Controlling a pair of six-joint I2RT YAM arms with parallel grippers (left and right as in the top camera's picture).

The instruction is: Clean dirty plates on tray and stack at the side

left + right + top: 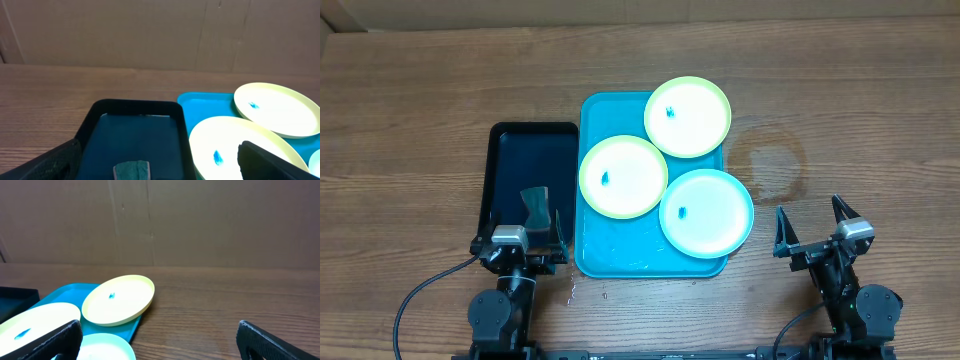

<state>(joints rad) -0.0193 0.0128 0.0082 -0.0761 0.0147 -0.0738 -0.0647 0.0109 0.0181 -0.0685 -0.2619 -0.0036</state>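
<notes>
Ahead of left gripper [523,243]: narrow tray [510,160], sponge [534,205] in it. Ahead-left of right gripper [809,222]: large tray [620,250], three plates [623,176] on it.

A wooden table [420,100] shows clear grain and a matt finish. The tray [620,262] is smooth, glossy plastic that catches light near its front rim. The far yellow-green plate [687,117], near yellow-green plate [623,176] and cyan plate [706,213] are smooth plastic with a soft sheen. The black tray [515,165] looks like glossy plastic. Behind stands matt brown cardboard [125,30].
</notes>
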